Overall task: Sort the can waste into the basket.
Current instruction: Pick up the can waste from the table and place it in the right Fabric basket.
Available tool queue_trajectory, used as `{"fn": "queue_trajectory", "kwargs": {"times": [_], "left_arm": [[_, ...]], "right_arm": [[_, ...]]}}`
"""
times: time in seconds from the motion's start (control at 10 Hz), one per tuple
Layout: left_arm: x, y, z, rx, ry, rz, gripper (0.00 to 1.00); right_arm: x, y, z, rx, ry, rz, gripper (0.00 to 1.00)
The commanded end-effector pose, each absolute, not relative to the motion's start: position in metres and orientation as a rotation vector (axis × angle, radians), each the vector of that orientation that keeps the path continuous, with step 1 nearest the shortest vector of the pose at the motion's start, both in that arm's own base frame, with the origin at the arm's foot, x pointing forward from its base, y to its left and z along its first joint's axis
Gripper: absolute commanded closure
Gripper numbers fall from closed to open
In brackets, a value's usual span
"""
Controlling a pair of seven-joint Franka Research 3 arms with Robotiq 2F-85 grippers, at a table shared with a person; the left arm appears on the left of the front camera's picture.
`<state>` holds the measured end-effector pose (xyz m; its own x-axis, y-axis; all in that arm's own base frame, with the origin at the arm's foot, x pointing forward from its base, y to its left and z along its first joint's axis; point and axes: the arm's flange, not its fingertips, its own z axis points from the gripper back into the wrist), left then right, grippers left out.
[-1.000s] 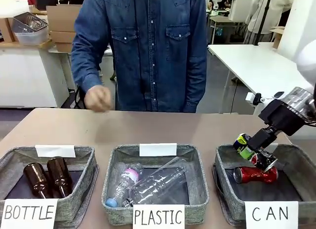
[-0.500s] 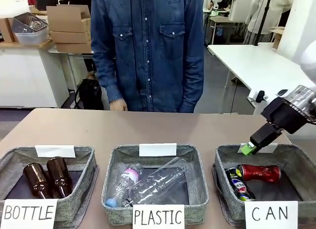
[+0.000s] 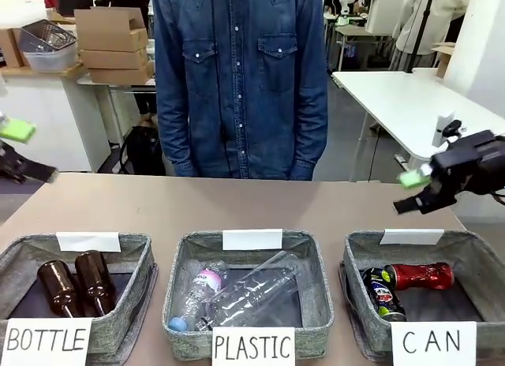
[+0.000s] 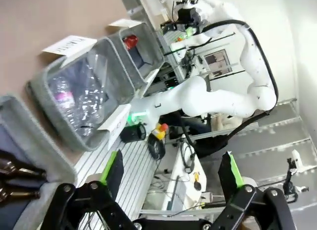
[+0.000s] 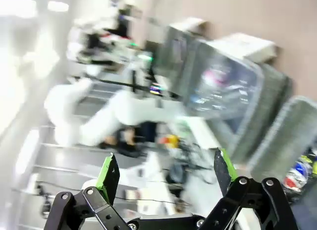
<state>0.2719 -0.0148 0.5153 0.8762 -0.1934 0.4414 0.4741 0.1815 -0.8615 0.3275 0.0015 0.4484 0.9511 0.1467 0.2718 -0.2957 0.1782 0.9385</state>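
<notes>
2 cans (image 3: 402, 283) in CAN basket (image 3: 359, 252), table's right corner. Both end effectors, left (image 4: 171, 173) and right (image 5: 166, 170), apart, empty.

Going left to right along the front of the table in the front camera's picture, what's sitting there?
BOTTLE basket with two brown glass bottles → PLASTIC basket with clear plastic bottles → CAN basket holding a dark can, then a dented red can.

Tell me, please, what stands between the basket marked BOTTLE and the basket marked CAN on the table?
In the front view, the PLASTIC basket stands between the BOTTLE basket and the CAN basket. It holds clear plastic bottles.
</notes>
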Motion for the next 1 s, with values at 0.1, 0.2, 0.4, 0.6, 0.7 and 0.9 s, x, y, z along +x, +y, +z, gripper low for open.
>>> {"fn": "queue_trajectory", "kwargs": {"times": [0.1,0.2,0.4,0.6,0.7,0.9], "left_arm": [[0.265,-0.036,0.467,-1.306,-0.263,-0.419,0.00],[0.269,-0.036,0.472,-1.297,-0.243,-0.376,0.00],[0.287,-0.019,0.494,-1.329,-0.246,-0.439,0.00],[0.287,-0.019,0.494,-1.329,-0.246,-0.439,0.00],[0.287,-0.019,0.494,-1.329,-0.246,-0.439,0.00],[0.287,-0.019,0.494,-1.329,-0.246,-0.439,0.00]], "right_arm": [[0.341,0.003,0.452,1.846,-0.130,-0.274,0.00],[0.329,-0.005,0.452,1.507,-0.109,0.236,0.00],[0.329,-0.005,0.452,1.507,-0.109,0.236,0.00],[0.329,-0.005,0.452,1.507,-0.109,0.236,0.00],[0.329,-0.005,0.452,1.507,-0.109,0.236,0.00],[0.329,-0.005,0.452,1.507,-0.109,0.236,0.00]]}}
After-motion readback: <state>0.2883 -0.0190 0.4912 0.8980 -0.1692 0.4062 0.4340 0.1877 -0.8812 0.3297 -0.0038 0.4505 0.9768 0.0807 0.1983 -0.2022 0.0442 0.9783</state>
